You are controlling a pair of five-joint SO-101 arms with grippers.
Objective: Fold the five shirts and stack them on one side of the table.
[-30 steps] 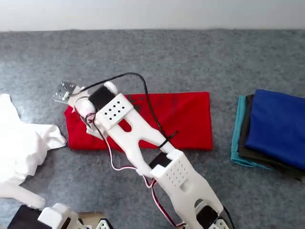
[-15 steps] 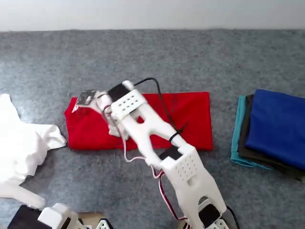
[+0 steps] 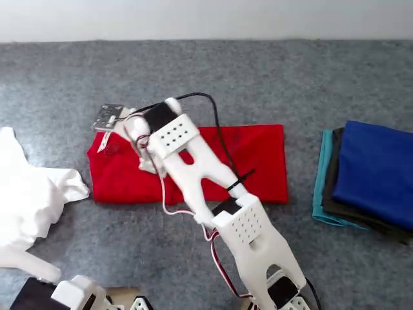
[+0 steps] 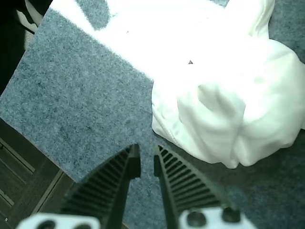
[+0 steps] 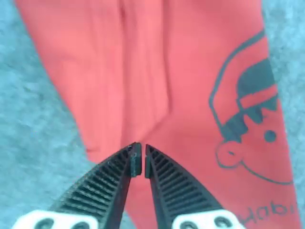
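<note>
Red shirt: the red cotton shirt, folded into a long flat rectangle, lies across the middle of the table. A dark cartoon print shows on its cloth.
Right gripper: the right gripper hangs over the left part of the red shirt. Its ribbed black jaws are drawn together at the tips with nothing between them.
Right arm: the white plastic right arm comes in from the near edge and slants across the red shirt, with black and red cables looped along it.
Folded stack: three folded shirts sit piled at the right side of the table, well apart from the red one. A royal-blue shirt is on top, a dark grey one under it and a teal one at the bottom.
White shirt: a crumpled, unfolded white shirt sprawls at the left side, near the red shirt's left end but not touching it.
Left gripper: the left gripper hangs above bare table just beside the white shirt, near the table's edge. Its jaws stand a narrow gap apart and hold nothing.
Surface: a grey, felt-like speckled covering runs over the whole table top.
Room: a pale plain wall stands behind the far edge. Past the table's edge by the left gripper there is dark wood, floor or furniture, I can't tell which.
</note>
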